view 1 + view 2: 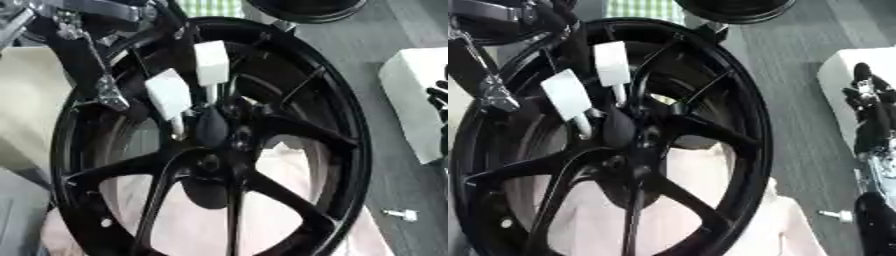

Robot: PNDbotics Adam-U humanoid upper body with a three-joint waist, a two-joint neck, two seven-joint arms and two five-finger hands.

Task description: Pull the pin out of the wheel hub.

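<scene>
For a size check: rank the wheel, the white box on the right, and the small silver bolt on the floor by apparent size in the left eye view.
1. Wheel
2. White box, partly cut off by the edge
3. Silver bolt

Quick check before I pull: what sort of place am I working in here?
Probably a workshop or assembly test bay, not a home. A large black spoked wheel fills the view, white-handled pins stick out near its hub, a loose bolt lies on the grey floor, and a second black rim sits beyond.
</scene>
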